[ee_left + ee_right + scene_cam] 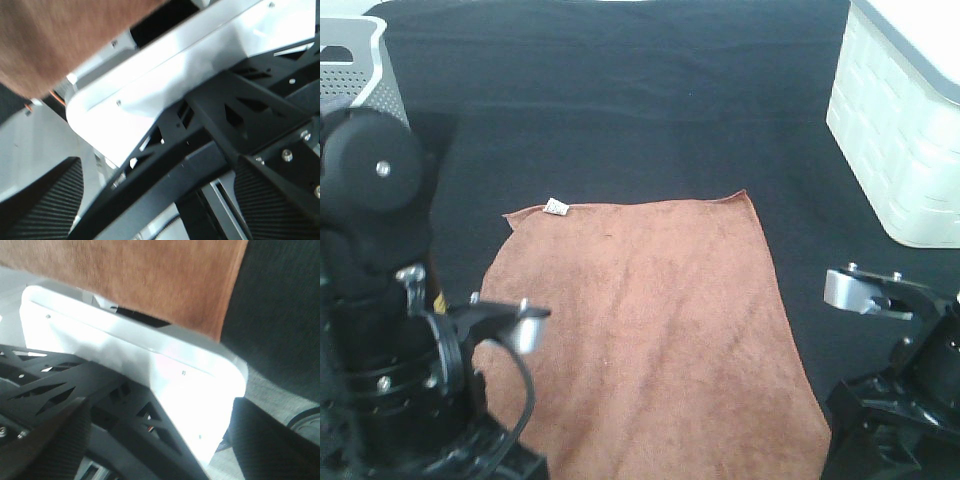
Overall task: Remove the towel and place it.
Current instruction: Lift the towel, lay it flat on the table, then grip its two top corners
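Note:
The brown towel (650, 330) lies spread flat on the black table cloth (620, 100), its small white tag (557, 207) at the far left corner. Its near edge hangs over the table's front, as the left wrist view (60, 35) and the right wrist view (135, 275) show. My left gripper (157, 170) is open and empty, held low at the front left by the robot's base. My right gripper (160, 410) is open and empty at the front right. Neither touches the towel. In the high view only the arm bodies show.
A white woven basket (900, 130) stands at the back right. A grey perforated bin (355, 65) stands at the back left. The left arm's body (380, 330) and the right arm's body (900, 380) fill the front corners. A white base plate (165, 85) lies below the grippers.

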